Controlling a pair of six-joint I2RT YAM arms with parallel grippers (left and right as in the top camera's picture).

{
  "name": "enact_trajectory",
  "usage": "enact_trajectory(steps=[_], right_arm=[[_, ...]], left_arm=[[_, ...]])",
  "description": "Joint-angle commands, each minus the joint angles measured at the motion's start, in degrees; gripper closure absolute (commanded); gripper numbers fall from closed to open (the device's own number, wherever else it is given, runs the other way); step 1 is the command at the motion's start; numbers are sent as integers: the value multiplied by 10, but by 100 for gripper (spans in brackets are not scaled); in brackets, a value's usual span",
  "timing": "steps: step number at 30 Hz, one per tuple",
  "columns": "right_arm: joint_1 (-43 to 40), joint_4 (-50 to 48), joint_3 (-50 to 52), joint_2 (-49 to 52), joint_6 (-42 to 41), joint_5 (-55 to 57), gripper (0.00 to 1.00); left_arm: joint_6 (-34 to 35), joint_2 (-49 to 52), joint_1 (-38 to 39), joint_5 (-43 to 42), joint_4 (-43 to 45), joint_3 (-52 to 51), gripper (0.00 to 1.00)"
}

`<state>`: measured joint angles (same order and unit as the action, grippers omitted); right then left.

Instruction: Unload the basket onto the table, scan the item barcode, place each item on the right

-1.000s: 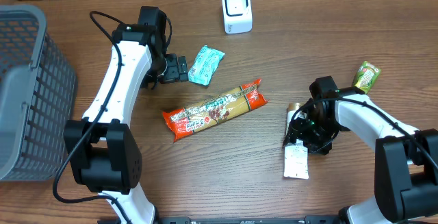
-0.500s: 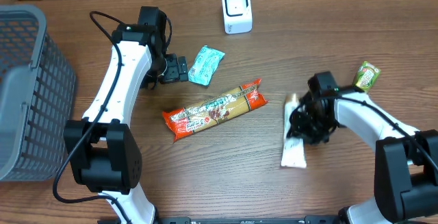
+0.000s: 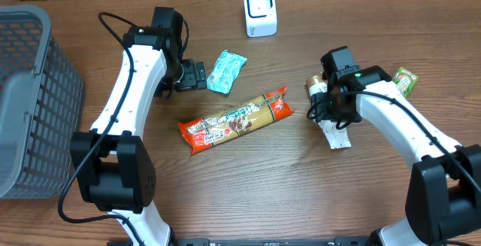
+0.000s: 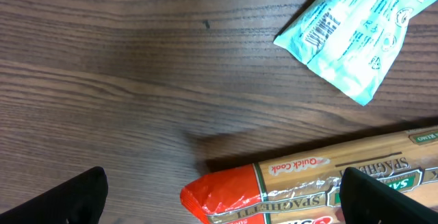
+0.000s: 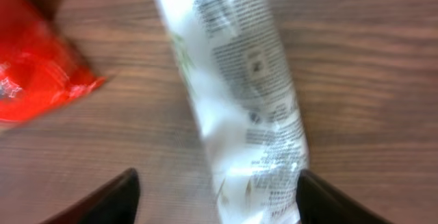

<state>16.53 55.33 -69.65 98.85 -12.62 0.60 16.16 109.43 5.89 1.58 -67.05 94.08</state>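
A white scanner (image 3: 260, 10) stands at the back of the table. A long white packet (image 3: 337, 135) with a brown end lies right of centre, angled toward the scanner. My right gripper (image 3: 331, 109) is over its middle. In the right wrist view the packet (image 5: 239, 80), its black print blurred, runs between the fingers (image 5: 113, 198) of that gripper (image 5: 215, 196), which stands open with a gap on the left side. My left gripper (image 3: 197, 75) is wide open beside a teal packet (image 3: 226, 71); its barcode faces up in the left wrist view (image 4: 356, 25).
An orange spaghetti pack (image 3: 237, 119) lies mid-table; its end sits between the left gripper's (image 4: 226, 200) fingers in the left wrist view (image 4: 239, 190). A small green packet (image 3: 403, 83) is at the far right. A grey mesh basket (image 3: 30, 103) fills the left edge.
The right gripper moved the white packet straight back, turning it, with its fingers staying open. The left arm has not moved.
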Motion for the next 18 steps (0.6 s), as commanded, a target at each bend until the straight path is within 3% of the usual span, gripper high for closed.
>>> enact_trajectory(steps=[1,3,7,18], right_arm=[[-73,13,-42,-17,6,-101,18],[-123,22,-39,-16,21,-163,13],[-187,19,-4,-6,78,-240,12],[-202,-100,113,50,149,-318,16]], left_arm=[[0,1,-2,5,0,0,0],[-1,1,-2,5,0,0,0],[0,1,-2,5,0,0,0],[-1,1,-2,5,0,0,1]])
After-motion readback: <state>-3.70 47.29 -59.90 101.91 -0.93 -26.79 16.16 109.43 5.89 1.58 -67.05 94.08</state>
